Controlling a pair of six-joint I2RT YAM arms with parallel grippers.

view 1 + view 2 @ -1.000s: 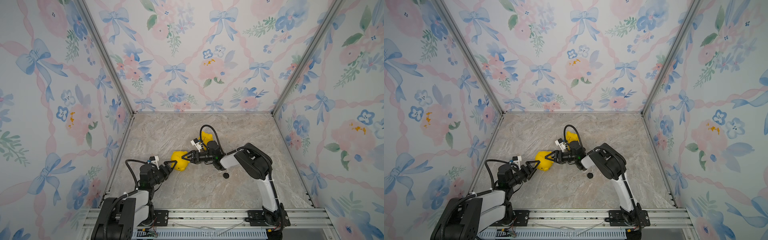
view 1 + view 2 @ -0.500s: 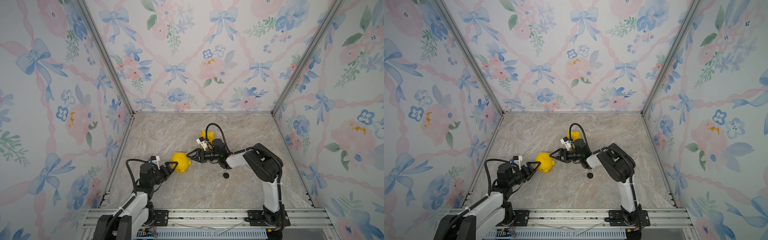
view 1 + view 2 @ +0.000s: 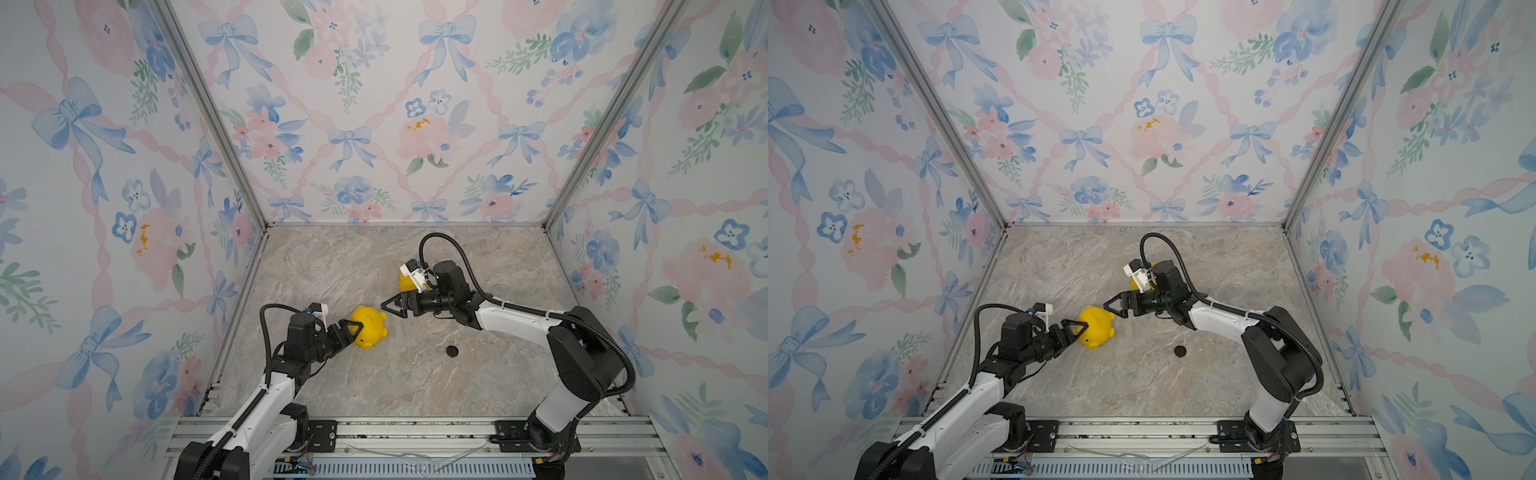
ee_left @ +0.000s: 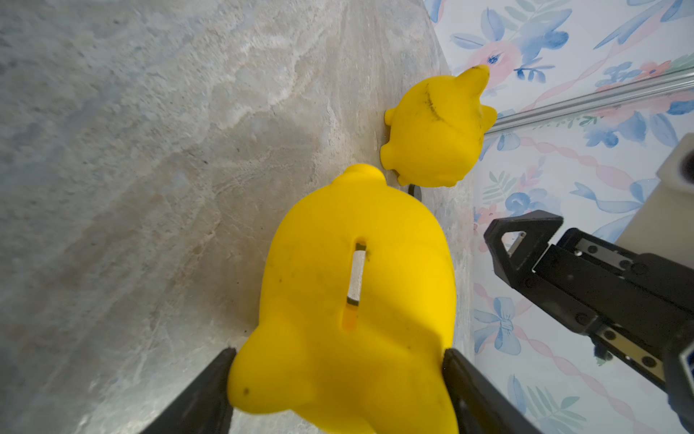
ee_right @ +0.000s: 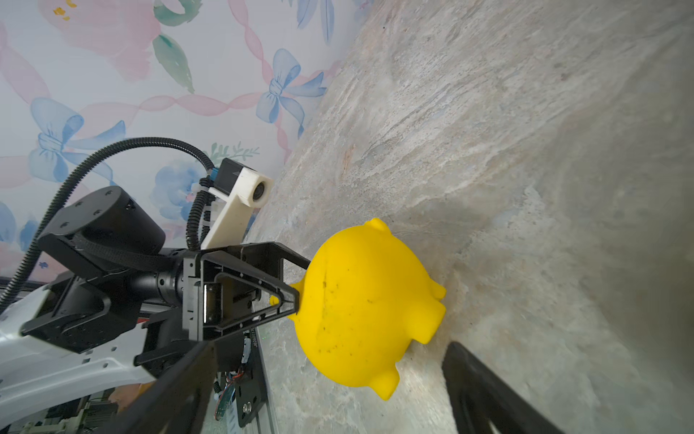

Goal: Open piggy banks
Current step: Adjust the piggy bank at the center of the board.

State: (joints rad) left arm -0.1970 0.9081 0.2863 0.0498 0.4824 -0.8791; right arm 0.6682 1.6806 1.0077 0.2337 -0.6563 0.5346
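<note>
Count 2: near piggy bank (image 3: 371,332) mid-frame, left gripper (image 3: 352,328) clamped on it; far piggy bank (image 3: 406,283) by right gripper (image 3: 392,310) (wide, empty). 2 black plugs (image 3: 451,351).

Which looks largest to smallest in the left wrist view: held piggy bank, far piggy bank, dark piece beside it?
1. held piggy bank (nearness inflates it)
2. far piggy bank
3. dark piece, partly hidden

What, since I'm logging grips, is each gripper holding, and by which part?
The left gripper clamps the nearer piggy bank by the body end facing it. The right gripper is open, holding nothing.
</note>
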